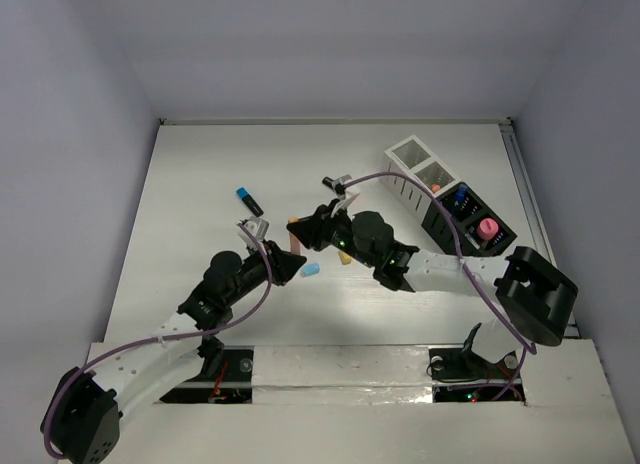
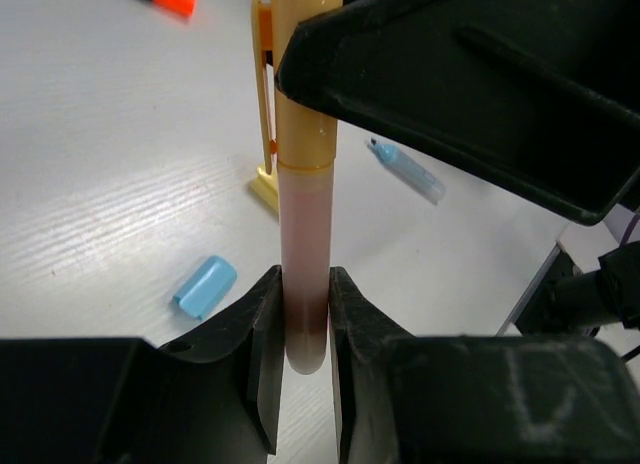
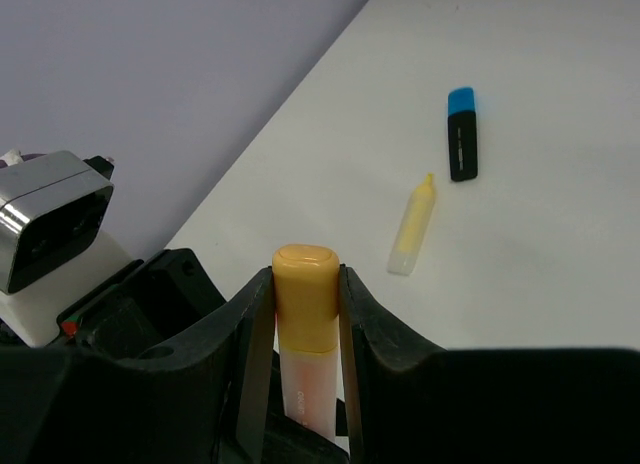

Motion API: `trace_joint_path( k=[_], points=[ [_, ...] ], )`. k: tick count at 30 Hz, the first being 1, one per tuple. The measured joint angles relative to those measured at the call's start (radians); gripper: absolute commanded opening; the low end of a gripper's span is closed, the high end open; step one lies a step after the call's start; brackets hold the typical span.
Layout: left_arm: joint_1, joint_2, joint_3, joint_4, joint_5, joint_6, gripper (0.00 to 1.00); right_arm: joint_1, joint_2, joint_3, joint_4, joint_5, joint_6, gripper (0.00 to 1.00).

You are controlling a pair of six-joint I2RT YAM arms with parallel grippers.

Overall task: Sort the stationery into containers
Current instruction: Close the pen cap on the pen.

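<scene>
- Peach marker [image 2: 305, 234] is clamped at both ends: left jaws on its body, right jaws on its cap.
- Pink cylinder [image 1: 487, 228] is already seen inside the containers [image 1: 400, 169].
- Yellow marker [image 3: 412, 227] and blue-capped marker [image 1: 249, 199] are left loose on the desk [image 1: 200, 164].

Nothing legible: faint print on the barrel of the peach-capped pale plastic marker [image 3: 303, 394] and white label marks on the black plastic marker with blue cap [image 3: 462, 144], both too small to read.
</scene>
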Motion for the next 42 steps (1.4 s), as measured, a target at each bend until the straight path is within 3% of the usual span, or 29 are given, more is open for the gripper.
trace_joint_path(
  k=[24,35,37,38,40,42],
  points=[
    [-0.011,-0.024,-0.029,-0.215,0.049,0.025,0.00,0.067,0.076,-0.143,0.123,0.104,0.207,0.00],
    [-0.011,-0.037,-0.029,-0.211,0.050,0.038,0.00,0.087,0.050,-0.105,0.036,0.164,0.199,0.00],
    [-0.010,-0.030,-0.029,-0.176,0.041,0.039,0.11,0.089,0.045,-0.063,-0.019,0.186,0.182,0.00],
    [-0.007,-0.027,-0.029,-0.156,0.034,0.040,0.24,0.087,0.045,-0.041,-0.043,0.194,0.175,0.00],
    [0.001,-0.020,-0.028,-0.100,0.008,0.046,0.41,0.085,0.044,-0.002,-0.100,0.189,0.173,0.00],
    [0.018,-0.021,-0.013,-0.040,-0.023,0.056,0.48,0.088,0.049,0.020,-0.156,0.196,0.174,0.00]
  ],
)
